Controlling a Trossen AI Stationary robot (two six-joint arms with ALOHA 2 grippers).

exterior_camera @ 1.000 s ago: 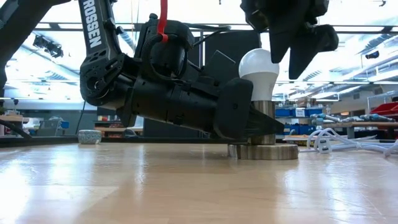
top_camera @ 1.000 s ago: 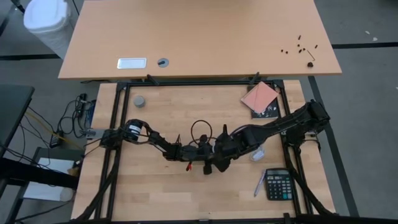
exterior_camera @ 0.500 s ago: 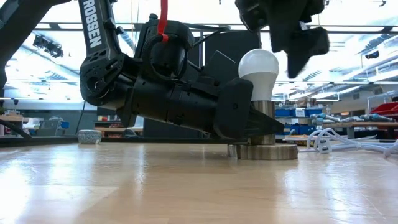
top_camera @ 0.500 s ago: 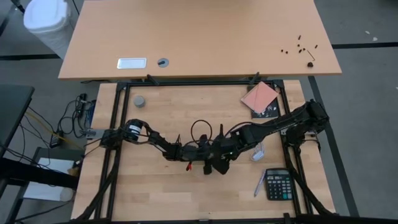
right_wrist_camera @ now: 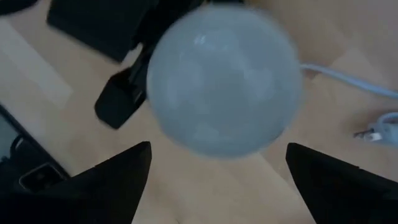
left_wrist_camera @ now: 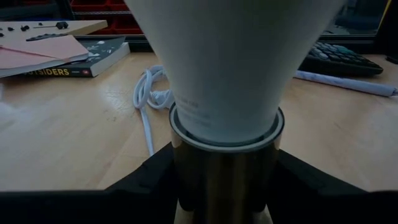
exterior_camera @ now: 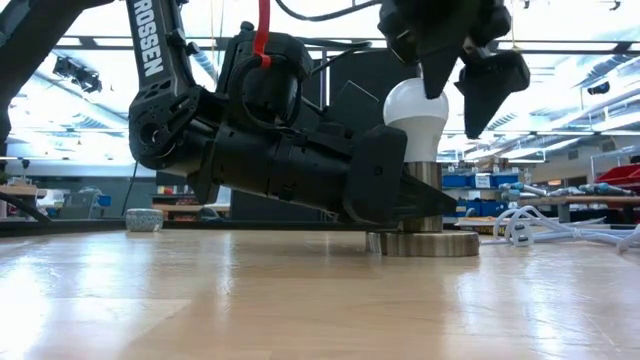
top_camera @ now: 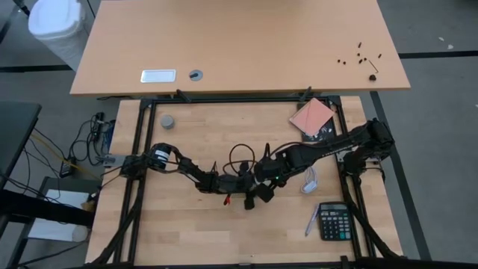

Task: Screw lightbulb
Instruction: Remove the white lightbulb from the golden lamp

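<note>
**Right gripper spread over the bulb; left gripper clamped on the socket stem**

Right gripper [exterior_camera: 455, 85]: hangs directly above the lightbulb [exterior_camera: 417, 118], near the middle of the desk, slightly toward the front edge. Fingers spread wide, one on each side of the bulb's head. In the low view the fingertips sit level with the upper part of the head; contact with the glass cannot be told. The right wrist view looks straight down on the round white head with a dark finger [right_wrist_camera: 115, 180] on each side, clear of it.

Lightbulb: upright, its narrow base seated in a brass-coloured socket [left_wrist_camera: 225, 171], which stands on a round metal base disc [exterior_camera: 424, 243] on the wooden desk [exterior_camera: 250, 300].

Left gripper [exterior_camera: 395, 195]: lies low, almost flat to the desk, reaching in from the left edge. Its fingers close around the socket stem just under the bulb.

Around: white cord [left_wrist_camera: 148, 102] trailing from the socket toward the right edge; a calculator [top_camera: 333, 221] at the front right corner; a pink pad [top_camera: 311, 115] at the back right corner; a small grey cap [top_camera: 168, 121] toward the back left corner.
</note>
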